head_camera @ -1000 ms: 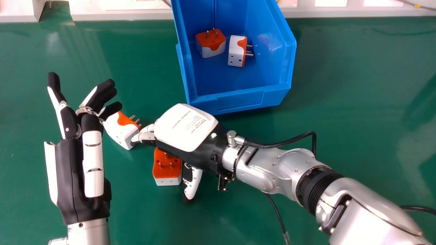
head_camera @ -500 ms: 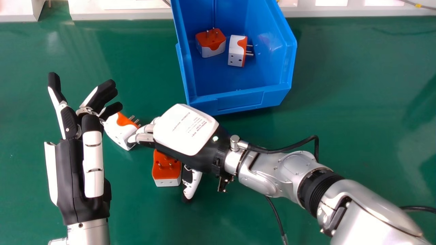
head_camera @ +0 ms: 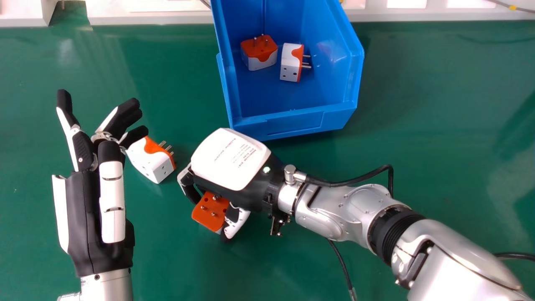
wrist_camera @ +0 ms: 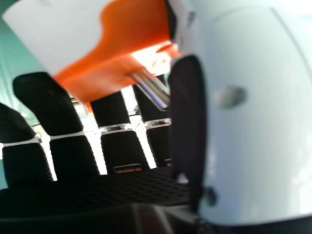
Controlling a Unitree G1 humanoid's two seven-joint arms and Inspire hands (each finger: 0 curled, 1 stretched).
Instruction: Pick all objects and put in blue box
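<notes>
In the head view my right hand [head_camera: 230,159] is over the table below the blue box [head_camera: 294,121], palm down, curled round an orange and white plug adapter [head_camera: 210,211] whose pins face up. The right hand view has that adapter [wrist_camera: 112,44] between the fingers and thumb of my right hand [wrist_camera: 122,151]. My left hand [head_camera: 90,209] is at the left, its fingers spread and nothing in its grasp. Another adapter [head_camera: 152,161] lies on the table by the left hand's fingertips, partly covered by them. Two adapters, one [head_camera: 259,52] and another [head_camera: 291,62], lie inside the box.
The green table [head_camera: 439,125] extends to both sides of the box. A pale ledge [head_camera: 150,16] runs along its far edge. A black cable [head_camera: 342,259] hangs beside my right forearm.
My right hand's fingers have curled inward round the adapter beneath it, which has turned and tilted. The hand itself has shifted slightly right. My left hand has barely moved.
</notes>
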